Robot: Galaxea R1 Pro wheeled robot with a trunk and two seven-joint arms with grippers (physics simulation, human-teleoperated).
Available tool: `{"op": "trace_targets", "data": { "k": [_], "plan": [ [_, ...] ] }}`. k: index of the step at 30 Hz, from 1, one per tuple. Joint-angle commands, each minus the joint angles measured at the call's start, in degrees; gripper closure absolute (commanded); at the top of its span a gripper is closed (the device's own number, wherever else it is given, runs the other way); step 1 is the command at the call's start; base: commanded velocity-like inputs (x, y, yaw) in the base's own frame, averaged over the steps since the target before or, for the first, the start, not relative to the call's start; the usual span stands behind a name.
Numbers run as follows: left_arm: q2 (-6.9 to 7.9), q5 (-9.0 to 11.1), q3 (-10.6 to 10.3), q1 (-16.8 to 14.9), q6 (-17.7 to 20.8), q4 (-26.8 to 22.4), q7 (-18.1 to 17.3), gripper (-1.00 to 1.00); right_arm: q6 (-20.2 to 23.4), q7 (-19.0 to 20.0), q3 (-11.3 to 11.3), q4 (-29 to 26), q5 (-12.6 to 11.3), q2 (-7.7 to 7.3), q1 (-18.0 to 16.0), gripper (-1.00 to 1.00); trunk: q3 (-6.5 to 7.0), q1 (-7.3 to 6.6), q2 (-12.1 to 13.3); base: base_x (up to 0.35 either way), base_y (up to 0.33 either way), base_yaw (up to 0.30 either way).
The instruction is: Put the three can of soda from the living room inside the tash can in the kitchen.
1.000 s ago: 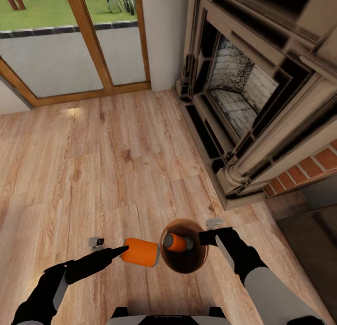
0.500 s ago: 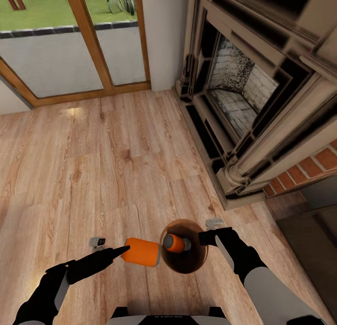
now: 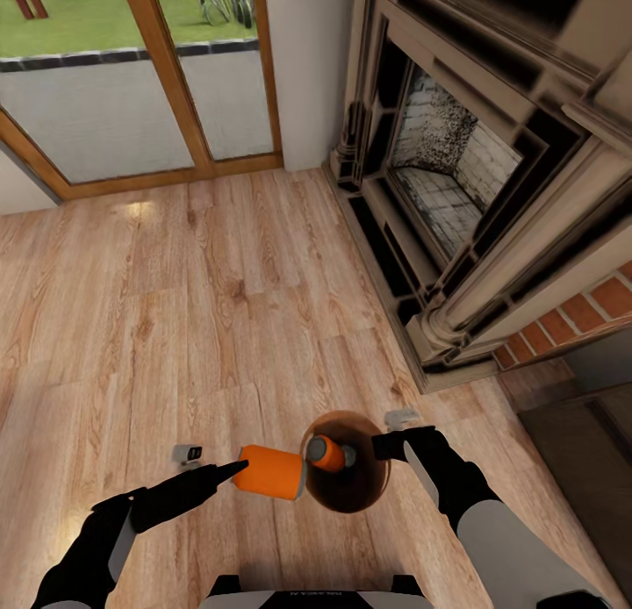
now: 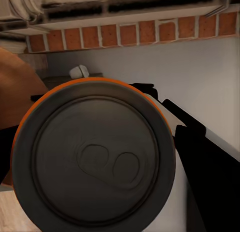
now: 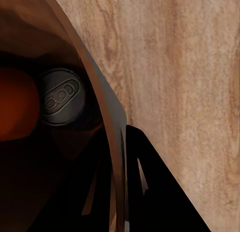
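The left gripper, clamped on a soda can, has edged it closer to the bin pinched by the right gripper, so dropping it in looks next.

Glossy amber-brown bin — matt orange soda can, dull grey metal top; grained wood floor.

floor: pale wood planks, running from the glass doors at far left to the fireplace at right.
fireplace: stands on the floor at right, its dark base along the planks, red brick at the near right end.
glass doors: wood frame meets the floor at far left.
white wall: meets the floor between doors and fireplace.
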Motion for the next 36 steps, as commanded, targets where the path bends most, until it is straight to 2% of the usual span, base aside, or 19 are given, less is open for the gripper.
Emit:
{"op": "trace_targets", "data": {
  "k": [1,11,21,34,36],
  "plan": [
    [-0.04,0.0,0.0,0.0,-0.01,0.02,0.0,1.0,0.03,0.45,0.0,0.01,-0.95,0.2,0.0,1.0,0.0,0.0,0.0,0.0,0.0,0.0],
    [-0.24,-0.07,0.05,0.0,0.06,0.16,0.0,1.0,0.03,0.37,0.02,0.34,-0.8,1.03,-0.01,1.0,0.0,0.0,0.0,0.0,0.0,0.0],
    [-3.29,-0.4,-0.2,-0.01,-0.08,0.09,0.0,1.0,0.03,0.37,0.04,0.44,-0.77,1.22,0.0,1.0,0.0,0.0,0.0,0.0,0.0,0.0],
    [-4.23,-0.41,-0.19,-0.04,-0.28,0.0,0.0,1.0,0.03,0.37,0.04,0.53,-0.77,1.25,-0.02,1.0,0.0,0.0,0.0,0.0,0.0,0.0],
    [-4.3,-0.39,-0.15,-0.03,-0.4,0.05,2.36,1.0,0.03,0.31,0.05,0.53,-0.77,1.3,-0.02,1.0,0.0,0.0,0.0,0.0,0.0,0.0]
  ]
}}
